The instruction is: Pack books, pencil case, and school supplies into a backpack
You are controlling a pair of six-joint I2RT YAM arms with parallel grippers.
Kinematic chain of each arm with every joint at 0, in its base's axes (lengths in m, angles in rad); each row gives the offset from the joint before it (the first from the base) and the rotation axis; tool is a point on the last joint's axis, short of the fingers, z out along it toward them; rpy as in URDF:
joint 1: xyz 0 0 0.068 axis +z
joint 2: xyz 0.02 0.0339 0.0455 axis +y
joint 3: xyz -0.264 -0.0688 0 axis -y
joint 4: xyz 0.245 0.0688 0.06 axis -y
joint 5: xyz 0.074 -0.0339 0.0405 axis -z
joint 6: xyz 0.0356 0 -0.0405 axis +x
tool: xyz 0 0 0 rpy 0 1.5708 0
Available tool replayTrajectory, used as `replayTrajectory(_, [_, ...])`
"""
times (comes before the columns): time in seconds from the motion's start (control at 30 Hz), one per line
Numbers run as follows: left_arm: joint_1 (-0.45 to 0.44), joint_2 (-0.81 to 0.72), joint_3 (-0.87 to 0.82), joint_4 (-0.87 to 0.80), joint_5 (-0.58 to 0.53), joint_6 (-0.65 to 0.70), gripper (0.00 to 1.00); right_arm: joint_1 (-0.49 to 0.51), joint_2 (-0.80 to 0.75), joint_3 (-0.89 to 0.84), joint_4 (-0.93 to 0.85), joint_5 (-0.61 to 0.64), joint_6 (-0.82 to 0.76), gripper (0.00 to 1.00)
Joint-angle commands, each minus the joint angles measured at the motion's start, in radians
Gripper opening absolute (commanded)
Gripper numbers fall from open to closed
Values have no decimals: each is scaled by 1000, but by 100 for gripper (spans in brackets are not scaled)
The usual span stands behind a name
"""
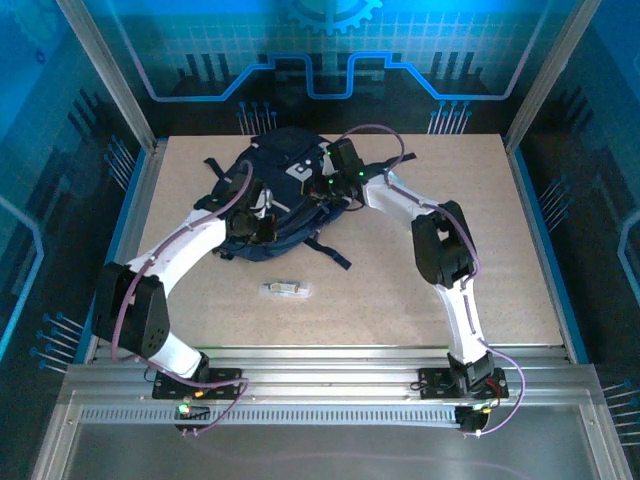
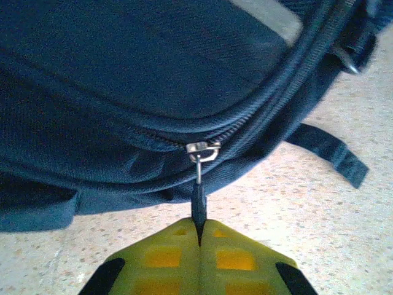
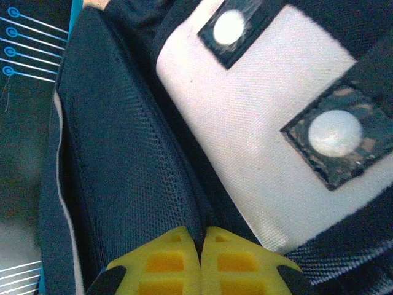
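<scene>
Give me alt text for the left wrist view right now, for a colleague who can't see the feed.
The left gripper, its yellow fingers shut, pinches the dark zipper pull hanging from the metal slider of the navy backpack. Speckled beige table shows below, with a dark strap lying on it at right.
</scene>
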Motion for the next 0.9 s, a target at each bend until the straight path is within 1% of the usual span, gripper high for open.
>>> replayTrajectory(0.0, [-68,48,77,-150,108,22,0,-58,39,133,12,45,-55,0])
replayTrajectory(0.03, [-80,75,100,-130,122,15,0,-63,47,158,-11,19,-47,0])
replayTrajectory(0.07, [-85,96,122,-118,136,8,0,-68,50,176,-38,-1,-32,5])
replayTrajectory(0.13, [-94,148,182,-94,153,-6,0,-78,23,154,-54,-27,-4,20])
replayTrajectory(0.27, [-118,226,268,-53,175,-24,0,-99,-105,-14,-10,-42,38,43])
replayTrajectory(0.33, [-129,257,298,-51,171,-21,0,-107,-172,-114,19,-52,71,48])
replayTrajectory(0.47, [-137,278,294,-46,130,-16,0,-105,-252,-268,74,-73,134,49])
replayTrajectory(0.57, [-137,267,253,-28,94,-19,0,-97,-270,-363,150,-99,200,46])
replayTrajectory(0.7, [-137,238,204,7,90,-28,0,-72,-238,-409,233,-134,271,39])
replayTrajectory(0.8, [-138,222,184,30,96,-37,0,-49,-207,-425,314,-162,319,36])
replayTrajectory(0.87, [-138,215,174,45,94,-41,0,-34,-182,-412,323,-165,330,36])
